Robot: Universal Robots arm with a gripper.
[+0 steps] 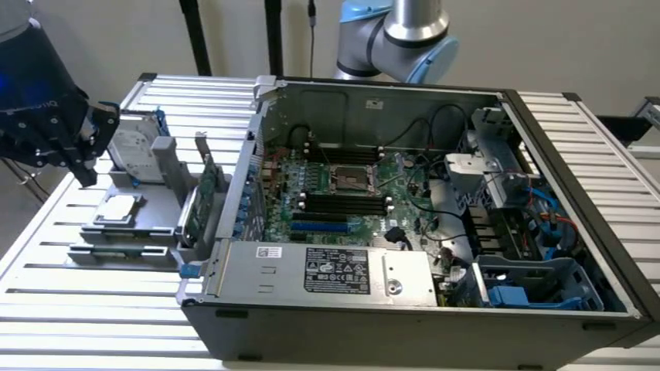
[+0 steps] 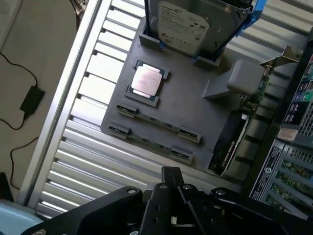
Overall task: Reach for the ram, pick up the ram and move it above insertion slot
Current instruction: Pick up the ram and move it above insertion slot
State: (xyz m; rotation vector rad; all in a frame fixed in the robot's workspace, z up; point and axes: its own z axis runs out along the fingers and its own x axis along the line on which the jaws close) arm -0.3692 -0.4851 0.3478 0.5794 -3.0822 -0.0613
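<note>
The tool (image 2: pixel 171 172), pinched shut and empty above the slatted bench (image 2: pixel 93 161), needs opening and squaring along the ram (image 2: pixel 150 142), which stands edge-up at the near edge of the grey holder (image 2: pixel 195 110).

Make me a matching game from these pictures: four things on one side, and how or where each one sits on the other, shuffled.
Things:
1. hard drive
2. processor chip
3. ram
4. computer case

Places or states:
A. lid off, motherboard showing
B. lying flat in a square pocket of the grey tray
C. propped on edge at the tray's end
D. set in a long narrow tray slot

Pairs: 1-C, 2-B, 3-D, 4-A.
</note>
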